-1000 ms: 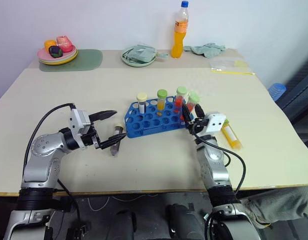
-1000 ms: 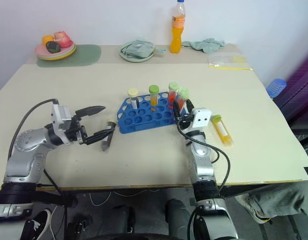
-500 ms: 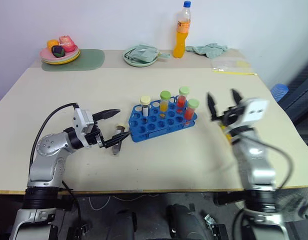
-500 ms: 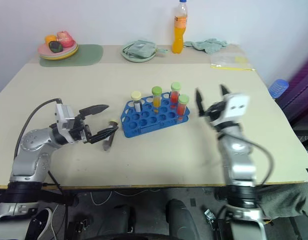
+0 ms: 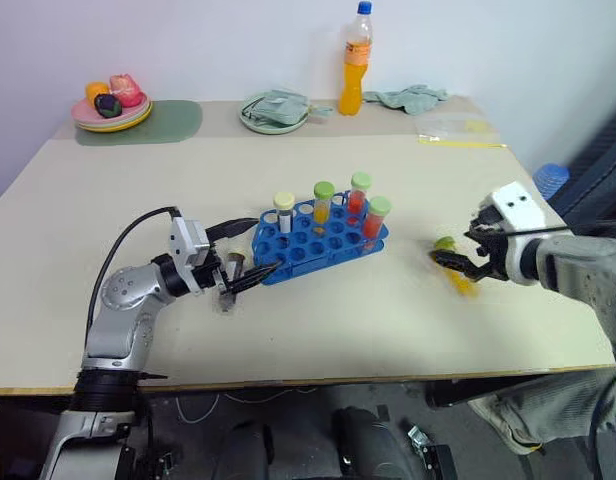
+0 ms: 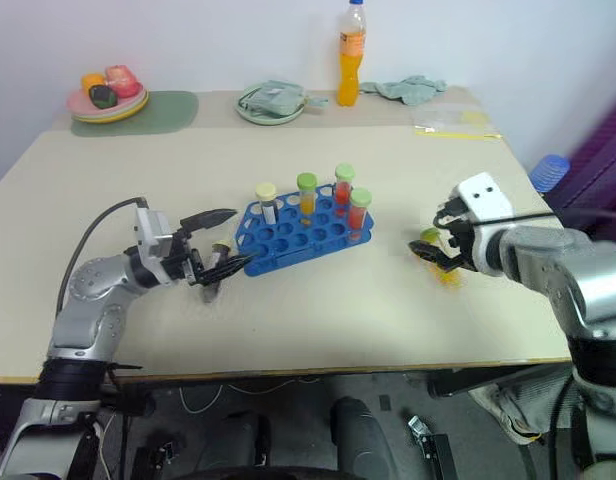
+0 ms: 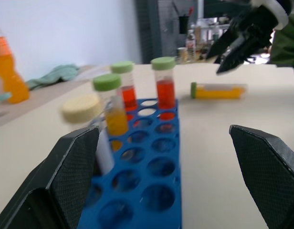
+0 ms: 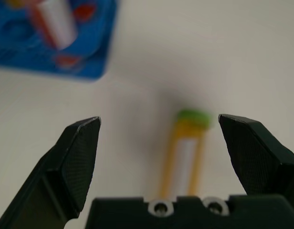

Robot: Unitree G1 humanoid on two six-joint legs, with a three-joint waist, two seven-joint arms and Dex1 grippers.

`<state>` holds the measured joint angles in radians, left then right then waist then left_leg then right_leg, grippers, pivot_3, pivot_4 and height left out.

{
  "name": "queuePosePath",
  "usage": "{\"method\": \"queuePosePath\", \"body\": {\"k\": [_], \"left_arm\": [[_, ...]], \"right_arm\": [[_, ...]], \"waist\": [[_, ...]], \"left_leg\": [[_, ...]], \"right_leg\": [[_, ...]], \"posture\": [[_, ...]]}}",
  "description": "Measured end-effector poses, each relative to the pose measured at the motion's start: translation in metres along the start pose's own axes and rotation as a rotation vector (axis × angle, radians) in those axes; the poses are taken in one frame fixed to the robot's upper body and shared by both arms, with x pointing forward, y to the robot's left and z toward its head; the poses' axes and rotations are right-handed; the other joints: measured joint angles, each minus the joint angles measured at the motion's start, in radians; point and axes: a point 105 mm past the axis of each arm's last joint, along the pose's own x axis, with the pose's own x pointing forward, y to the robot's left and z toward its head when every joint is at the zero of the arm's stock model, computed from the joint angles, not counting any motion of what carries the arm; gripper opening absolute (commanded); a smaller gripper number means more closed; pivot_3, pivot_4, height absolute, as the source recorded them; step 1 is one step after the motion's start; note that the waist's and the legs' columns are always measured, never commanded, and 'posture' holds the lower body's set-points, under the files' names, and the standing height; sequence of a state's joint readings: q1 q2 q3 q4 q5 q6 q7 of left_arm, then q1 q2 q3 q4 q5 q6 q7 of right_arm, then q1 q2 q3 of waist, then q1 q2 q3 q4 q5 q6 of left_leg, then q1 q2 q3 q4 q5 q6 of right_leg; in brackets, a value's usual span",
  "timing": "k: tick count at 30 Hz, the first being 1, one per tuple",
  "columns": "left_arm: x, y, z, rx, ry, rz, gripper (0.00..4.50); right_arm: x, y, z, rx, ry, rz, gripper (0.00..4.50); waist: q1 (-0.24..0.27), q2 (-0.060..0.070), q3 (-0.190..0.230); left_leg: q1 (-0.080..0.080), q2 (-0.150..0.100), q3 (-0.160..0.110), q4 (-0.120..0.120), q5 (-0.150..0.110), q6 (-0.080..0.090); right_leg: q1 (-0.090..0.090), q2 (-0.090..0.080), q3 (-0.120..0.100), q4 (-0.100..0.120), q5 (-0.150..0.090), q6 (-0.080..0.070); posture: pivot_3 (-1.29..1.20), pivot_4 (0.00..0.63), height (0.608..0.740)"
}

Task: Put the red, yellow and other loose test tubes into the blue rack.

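Note:
The blue rack [image 5: 310, 247] stands mid-table with several capped tubes upright in it: a cream-capped one [image 5: 284, 209], a yellow one [image 5: 323, 199] and two red ones [image 5: 360, 192]. My left gripper [image 5: 266, 245] is open at the rack's left end, its fingers either side of that corner. A dark tube [image 5: 228, 290] lies on the table just under its lower finger. A yellow tube with a green cap [image 8: 185, 152] lies flat to the right of the rack. My right gripper [image 5: 466, 250] hovers open just above that tube, pointing down, with nothing held.
Along the back edge stand an orange drink bottle [image 5: 357, 60], a plate of fruit [image 5: 113, 105] on a green mat, a bowl holding a cloth [image 5: 273, 110], a crumpled cloth [image 5: 413, 97] and a clear plastic bag [image 5: 458, 130].
My right gripper has swung from the rack's right end out to the right and tipped down over the lying yellow tube. The left gripper has edged closer to the rack.

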<state>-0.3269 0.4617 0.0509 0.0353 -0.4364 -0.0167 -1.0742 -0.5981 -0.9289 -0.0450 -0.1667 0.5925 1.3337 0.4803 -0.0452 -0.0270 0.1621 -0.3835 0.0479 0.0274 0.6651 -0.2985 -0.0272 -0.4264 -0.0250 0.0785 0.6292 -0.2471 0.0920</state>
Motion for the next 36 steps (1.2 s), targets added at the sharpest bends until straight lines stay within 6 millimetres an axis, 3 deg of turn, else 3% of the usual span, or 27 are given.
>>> {"method": "queuePosePath", "body": {"k": [3,10,17,22,29,36], "left_arm": [[-0.002,-0.002,-0.003,0.0,0.004,0.016,4.5],[-0.003,-0.008,0.006,0.013,-0.018,0.034,4.5],[-0.009,-0.015,0.007,-0.009,-0.012,0.052,4.5],[-0.019,-0.03,0.009,-0.123,-0.002,0.006,4.5],[-0.026,-0.03,0.015,-0.16,-0.001,-0.026,4.5],[-0.026,-0.032,0.015,-0.176,-0.007,-0.048,4.5]], "right_arm": [[0.001,-0.018,0.003,0.119,0.099,-0.029,4.37],[0.021,-0.024,-0.027,0.123,0.359,-0.041,4.37],[0.033,-0.033,-0.032,0.107,0.406,-0.058,4.37],[0.042,-0.035,-0.038,0.11,0.434,-0.058,4.37],[0.046,-0.035,-0.038,0.099,0.436,-0.054,4.37],[0.048,-0.034,-0.036,0.079,0.43,-0.053,1.13]], "waist": [[0.002,0.0,0.0],[0.007,0.0,0.0],[0.002,0.0,0.0],[0.001,0.0,0.0],[0.0,-0.001,-0.001],[0.001,-0.001,-0.001]], "left_leg": [[0.0,0.0,0.0,0.0,0.0,0.0],[-0.004,0.0,0.0,0.0,-0.001,0.002],[-0.003,0.0,0.0,0.0,-0.001,0.002],[-0.003,0.0,0.0,0.0,-0.001,0.002],[-0.002,0.0,0.0,0.001,-0.001,0.002],[-0.002,0.0,0.0,0.001,-0.001,0.002]], "right_leg": [[0.0,0.0,0.0,0.0,0.0,0.0],[-0.002,-0.001,-0.001,-0.001,0.001,0.003],[-0.002,0.0,-0.001,-0.001,0.002,0.003],[-0.002,0.0,-0.001,0.0,0.002,0.003],[-0.001,0.0,-0.001,0.0,0.0,0.0],[-0.001,0.0,-0.001,0.0,0.0,0.0]], "posture": [[0.0,0.15,0.74],[0.0,0.15,0.74],[0.0,0.15,0.74],[0.0,0.15,0.74],[0.0,0.15,0.74],[0.0,0.15,0.74]]}}
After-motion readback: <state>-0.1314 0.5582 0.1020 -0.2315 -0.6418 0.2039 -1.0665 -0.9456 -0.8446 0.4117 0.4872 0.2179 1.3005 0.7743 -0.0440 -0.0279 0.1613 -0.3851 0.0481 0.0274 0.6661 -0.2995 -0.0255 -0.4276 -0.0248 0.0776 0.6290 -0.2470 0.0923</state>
